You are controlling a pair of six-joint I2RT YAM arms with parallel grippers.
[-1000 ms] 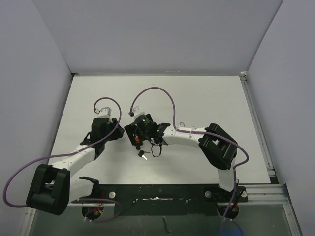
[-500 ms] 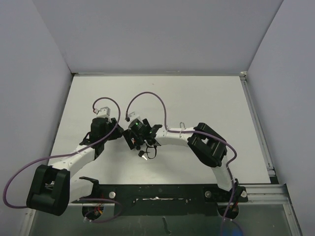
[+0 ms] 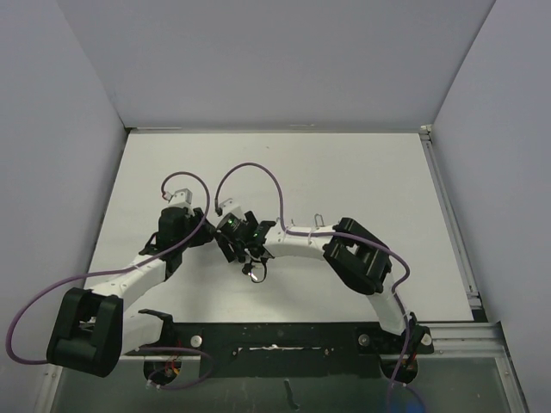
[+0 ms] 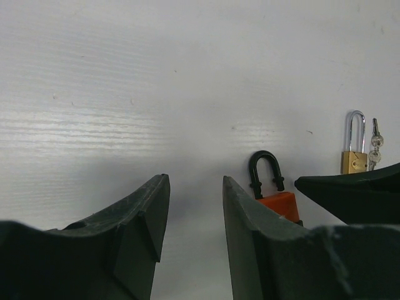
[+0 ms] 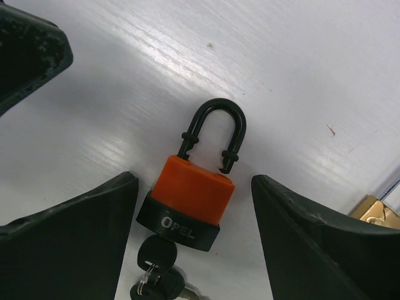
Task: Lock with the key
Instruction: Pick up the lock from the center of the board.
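Two padlocks lie on the counter (image 5: 312, 62): one orange padlock (image 5: 187, 197), key (image 5: 156, 253) inserted, between the released right jaws, one brass padlock (image 4: 354, 156) outside them; left jaws likewise released.

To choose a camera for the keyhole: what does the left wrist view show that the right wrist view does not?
Only left wrist: the whole silver shackle of the brass padlock, small keys beside it. Only right wrist: the key in the orange padlock, and its OPEL lettering. Both: the orange padlock and its black shackle, on the white table.
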